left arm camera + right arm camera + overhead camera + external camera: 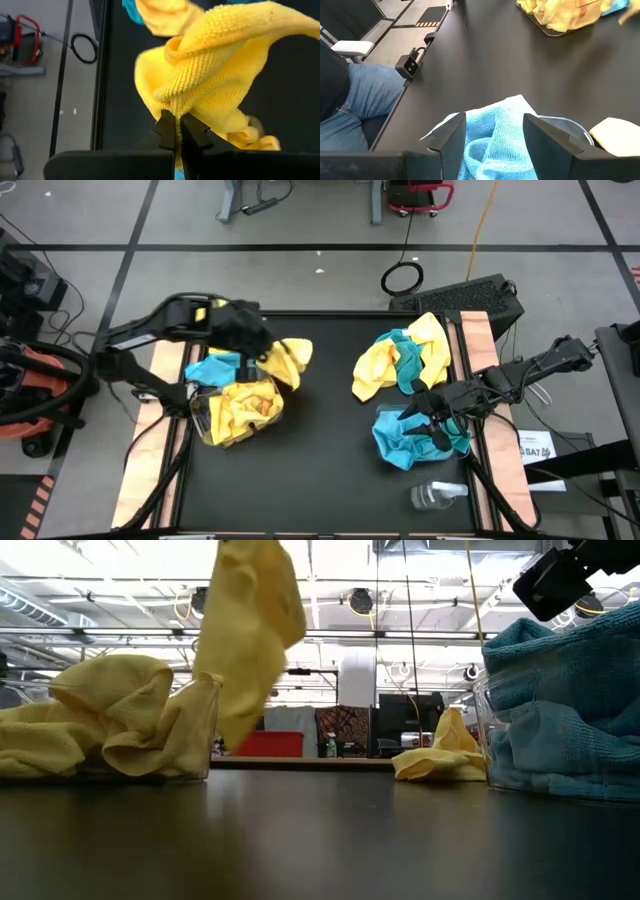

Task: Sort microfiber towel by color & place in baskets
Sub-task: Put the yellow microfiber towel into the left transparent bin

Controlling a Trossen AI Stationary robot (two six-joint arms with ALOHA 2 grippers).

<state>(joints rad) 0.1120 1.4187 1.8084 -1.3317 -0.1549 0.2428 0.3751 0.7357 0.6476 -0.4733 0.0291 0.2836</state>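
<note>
Yellow towel pinched in the closed left tool, hanging above the yellow-filled basket for release | right tool, fingers apart, hovers over blue towels in its basket | high view shows unsorted pile beyond the right tool on the tabletop; low view shows the drape.

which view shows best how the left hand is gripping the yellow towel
The left wrist view: the left hand is shut on the held yellow towel, pinching a fold close up. The high view shows the towel beside the arm, the low view only the hanging cloth; the right wrist view misses it.
</note>
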